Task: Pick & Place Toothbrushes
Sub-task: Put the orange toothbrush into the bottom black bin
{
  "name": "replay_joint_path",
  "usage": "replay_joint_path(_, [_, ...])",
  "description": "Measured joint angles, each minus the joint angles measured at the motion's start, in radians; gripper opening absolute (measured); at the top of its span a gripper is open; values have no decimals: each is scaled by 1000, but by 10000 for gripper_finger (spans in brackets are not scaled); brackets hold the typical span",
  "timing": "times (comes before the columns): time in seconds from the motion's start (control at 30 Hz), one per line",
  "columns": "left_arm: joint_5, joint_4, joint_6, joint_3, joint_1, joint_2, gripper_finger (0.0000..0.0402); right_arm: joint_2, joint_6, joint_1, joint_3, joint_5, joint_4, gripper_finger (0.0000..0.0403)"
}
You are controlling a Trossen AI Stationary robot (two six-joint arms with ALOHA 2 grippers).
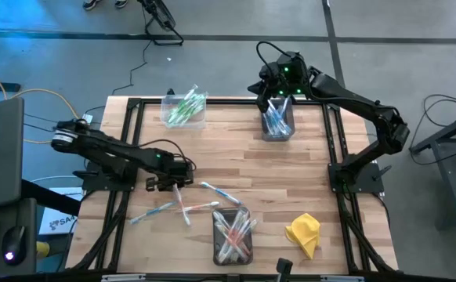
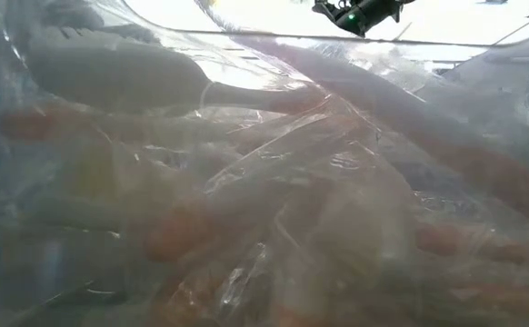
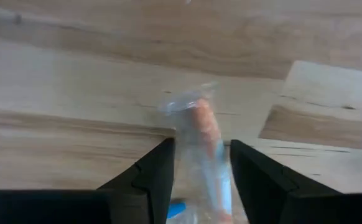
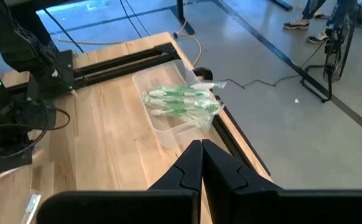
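Several wrapped toothbrushes (image 1: 200,206) lie loose on the wooden table (image 1: 291,172) near its front left. My left gripper (image 1: 173,185) points down over them, open. In the left wrist view its fingers (image 3: 150,180) stand on either side of one toothbrush (image 3: 203,140), which has a pink-orange accent, sits in a clear wrapper and lies flat on the wood. My right gripper (image 4: 201,158) is shut with nothing in it. It hangs above the bin of blue toothbrushes (image 1: 277,119) at the far side. My left gripper comes from above with its fingers along the toothbrush's two long sides. The clear wrapper (image 3: 187,155) reaches toward both fingers. I cannot tell whether they touch it. The toothbrush lies flat on the table.
A bin of green toothbrushes (image 1: 185,110) stands at the far left. A bin of pink-red toothbrushes (image 1: 232,235) stands at the near edge and fills the low view (image 2: 246,200). A yellow cloth (image 1: 304,233) lies at the near right. Bare wood shows in the middle.
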State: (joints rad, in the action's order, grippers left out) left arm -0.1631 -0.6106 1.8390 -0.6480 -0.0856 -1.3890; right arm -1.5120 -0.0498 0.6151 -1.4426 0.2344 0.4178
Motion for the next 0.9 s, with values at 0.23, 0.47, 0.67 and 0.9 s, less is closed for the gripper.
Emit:
replay_joint_path(0.23, [1, 22, -1, -3, 0, -37, 152, 0, 0, 0, 0, 0, -32, 2])
replay_joint_path(0.47, [-4, 18, -1, -2, 0, -33, 123, 0, 0, 0, 0, 1, -48, 2])
replay_joint_path(0.67, [-6, 14, -2, -1, 0, -33, 50, 0, 0, 0, 0, 0, -49, 2])
replay_joint_path(0.9, [-8, 91, -32, -3, 0, -19, 9, 0, 0, 0, 0, 0, -49, 2])
